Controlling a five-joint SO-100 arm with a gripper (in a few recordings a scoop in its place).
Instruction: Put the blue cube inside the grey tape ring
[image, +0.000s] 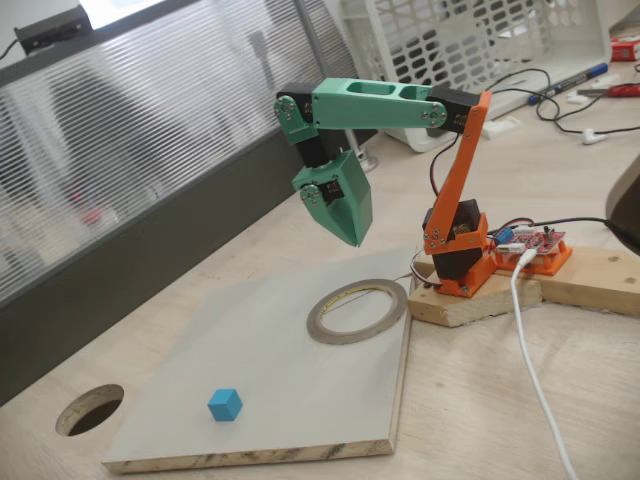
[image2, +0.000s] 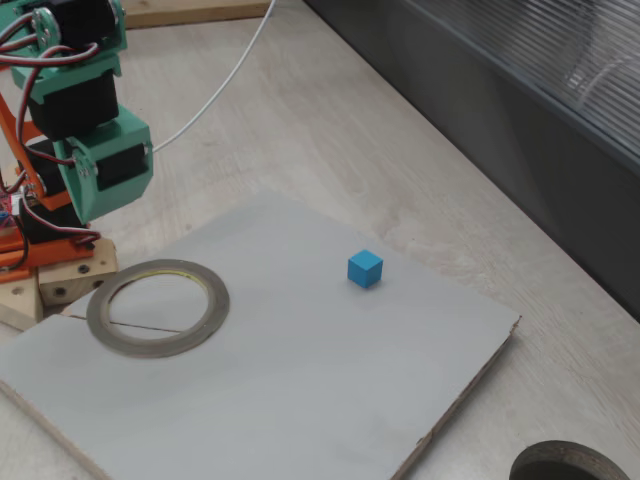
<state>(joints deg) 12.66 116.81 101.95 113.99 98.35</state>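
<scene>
We start with the desk (image: 560, 400), light wood, with a round dark hole (image: 90, 410) cut through it near the front left in a fixed view. On it lies a flat grey board (image: 260, 400), which carries both task items. The arm (image: 385, 105), green upper links on an orange base, is folded up high over the board's back edge. Its tool (image: 352, 232) hangs pointing down above the board, just behind the ring, touching nothing. The jaws look closed to a single tip in that view and it holds nothing we can see; how far open it is, we cannot tell for sure.

The grey tape ring (image: 357, 311) lies flat near the arm's base, its middle bare board. The blue cube (image: 225, 404) sits alone on the board toward the front, well apart from the ring and from the tool; in both fixed views it rests flat, untouched.

Progress as we judge it: nothing done yet. Left to do: reach out to the cube, grasp it, carry it over, set it down inside the ring.
</scene>
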